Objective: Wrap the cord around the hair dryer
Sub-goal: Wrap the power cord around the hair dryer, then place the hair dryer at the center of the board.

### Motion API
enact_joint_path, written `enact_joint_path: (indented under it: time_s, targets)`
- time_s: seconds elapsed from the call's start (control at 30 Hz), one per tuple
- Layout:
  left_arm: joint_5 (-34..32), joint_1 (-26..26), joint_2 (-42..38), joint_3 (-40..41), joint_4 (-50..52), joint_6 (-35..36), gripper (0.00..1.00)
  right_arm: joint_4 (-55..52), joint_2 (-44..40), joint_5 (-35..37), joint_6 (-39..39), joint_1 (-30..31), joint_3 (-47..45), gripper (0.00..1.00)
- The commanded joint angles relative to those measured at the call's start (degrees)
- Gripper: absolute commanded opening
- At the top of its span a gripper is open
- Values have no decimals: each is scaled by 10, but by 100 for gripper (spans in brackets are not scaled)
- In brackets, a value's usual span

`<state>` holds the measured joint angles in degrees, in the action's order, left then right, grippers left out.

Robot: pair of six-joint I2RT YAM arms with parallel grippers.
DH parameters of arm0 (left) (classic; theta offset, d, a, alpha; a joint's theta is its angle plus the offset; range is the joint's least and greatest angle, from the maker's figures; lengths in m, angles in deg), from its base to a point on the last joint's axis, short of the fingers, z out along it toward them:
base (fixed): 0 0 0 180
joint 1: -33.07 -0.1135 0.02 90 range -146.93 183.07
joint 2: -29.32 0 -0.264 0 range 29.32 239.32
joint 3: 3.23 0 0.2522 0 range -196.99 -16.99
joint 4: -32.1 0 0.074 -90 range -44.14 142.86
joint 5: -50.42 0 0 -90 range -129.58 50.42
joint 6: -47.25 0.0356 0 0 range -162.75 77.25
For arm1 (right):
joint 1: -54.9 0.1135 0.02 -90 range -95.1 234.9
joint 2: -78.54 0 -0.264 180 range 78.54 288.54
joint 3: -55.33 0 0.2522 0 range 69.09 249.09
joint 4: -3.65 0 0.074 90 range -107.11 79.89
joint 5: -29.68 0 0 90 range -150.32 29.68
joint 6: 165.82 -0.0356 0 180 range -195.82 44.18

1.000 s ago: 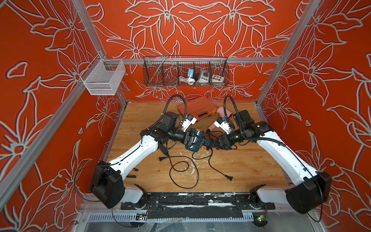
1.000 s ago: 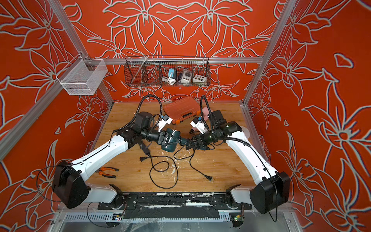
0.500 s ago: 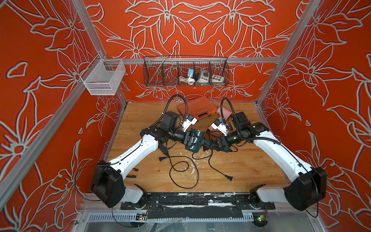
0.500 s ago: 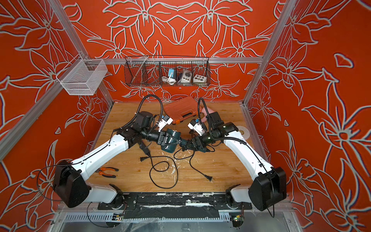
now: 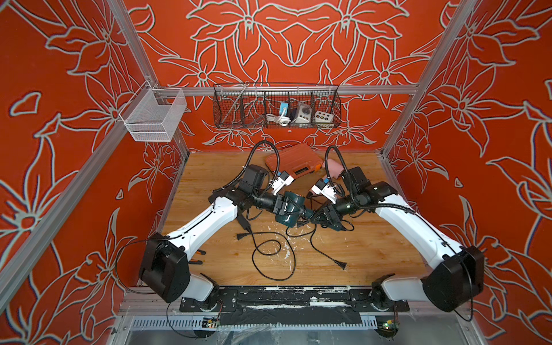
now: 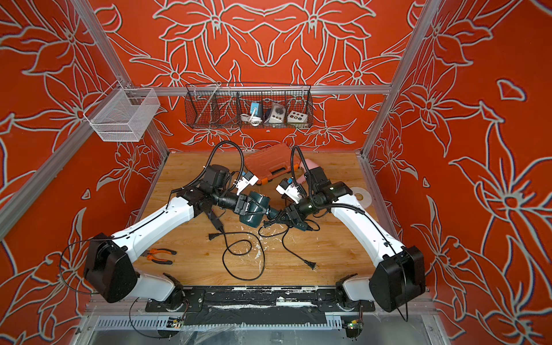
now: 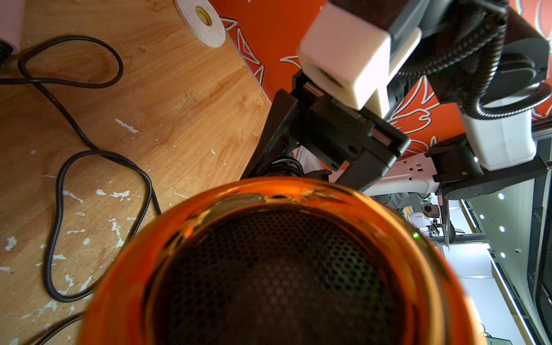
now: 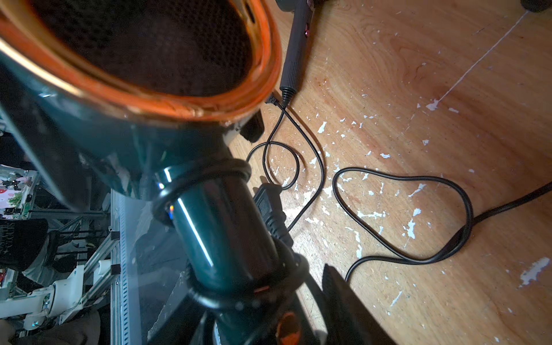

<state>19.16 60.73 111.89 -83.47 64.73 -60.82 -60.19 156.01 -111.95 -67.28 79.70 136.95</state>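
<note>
In both top views the dark teal hair dryer (image 5: 292, 209) (image 6: 254, 209) hangs above the table's middle. My left gripper (image 5: 285, 206) (image 6: 248, 206) is shut on its barrel. The left wrist view shows the dryer's orange-rimmed rear grille (image 7: 283, 268); the jaws are hidden. Its black cord (image 8: 206, 179) circles the handle in loops, and the plug (image 8: 268, 206) lies along the handle. My right gripper (image 5: 318, 216) (image 6: 283, 216) (image 8: 268, 304) straddles the handle's end. A strip of table shows between the handle and one finger (image 8: 343, 298), so it is open.
Loose black cables (image 5: 268, 254) and a dark pen-shaped tool (image 8: 295, 44) lie on the wooden table under the arms. An orange tool case (image 5: 294, 162) and a pink device (image 5: 333, 167) sit behind. Pliers (image 6: 159, 255), a tape roll (image 6: 360, 195), and wall baskets (image 5: 276, 106) (image 5: 152, 119).
My right gripper has slid left onto the end of the dryer's handle and its jaws have narrowed around it. The left arm and the dryer have stayed put.
</note>
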Motion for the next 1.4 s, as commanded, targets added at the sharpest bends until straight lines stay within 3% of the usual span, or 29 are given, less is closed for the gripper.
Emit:
enact_joint_path:
  time_s: [0.0, 0.5, 0.6, 0.73, 0.87, 1.0, 1.13, 1.23, 1.37]
  targets:
    - [56, 7, -1, -53, -100, 3, 0, 8, 11, -19, -40, 14, -17, 55]
    - [93, 13, 25, -82, -122, -10, 0, 58, 5, -42, -61, 16, -47, 43]
    - [95, 16, 32, -86, -125, -11, 0, 63, 6, -42, -64, 16, -51, 32]
    - [96, 19, 41, -94, -111, -1, 0, 71, 3, -35, -66, 17, -61, 4]
    - [86, 19, 45, -100, -94, 8, 0, 83, -9, -12, -72, 16, -77, 0]
    - [67, 19, 44, -102, -91, 4, 43, 97, -24, 7, -86, 11, -91, 0]
    - [50, 19, 43, -105, -89, 4, 74, 113, -42, 12, -99, -1, -103, 0]
    - [44, 18, 44, -110, -84, 5, 85, 113, -51, 17, -101, -9, -107, 0]
    - [34, 18, 43, -113, -84, 3, 93, 119, -61, 21, -109, -23, -116, 0]
